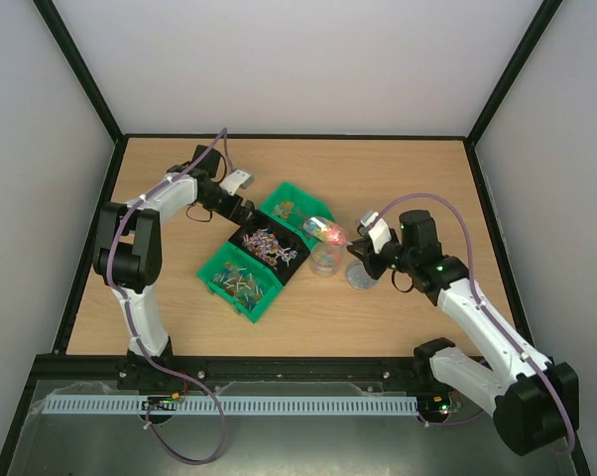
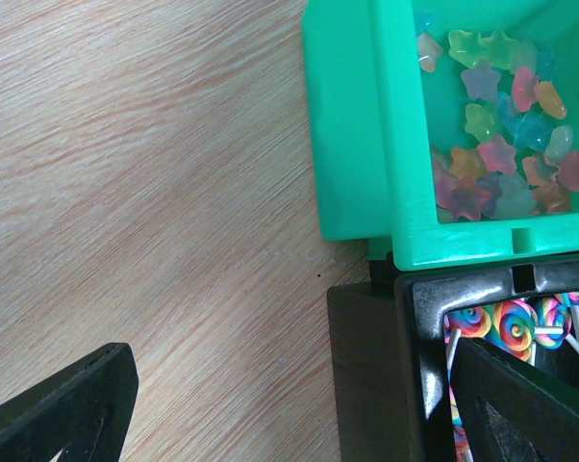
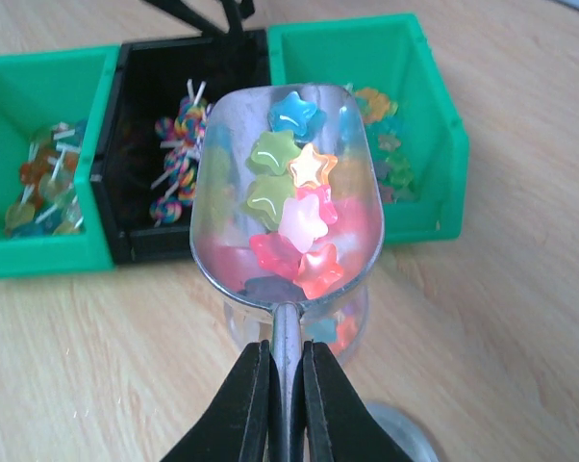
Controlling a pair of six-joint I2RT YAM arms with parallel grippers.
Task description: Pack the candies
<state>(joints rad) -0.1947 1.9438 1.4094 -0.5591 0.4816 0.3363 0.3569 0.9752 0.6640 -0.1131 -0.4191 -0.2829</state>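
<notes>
Right gripper [image 3: 287, 364] was clamped on the handle of the silver metal scoop [image 3: 217, 226], in which star-shaped mixed-colour candies [image 3: 299, 207] were heaped above the clear round jar [image 1: 325, 261], midway towards the right edge of the wooden table [image 1: 179, 327]. Left gripper [image 2: 294, 371] was spread apart astride the wall of the black plastic bin [image 2: 366, 385]. With an off-centre tilt, candies could be spilled past the narrow rim, or the jar knocked over
</notes>
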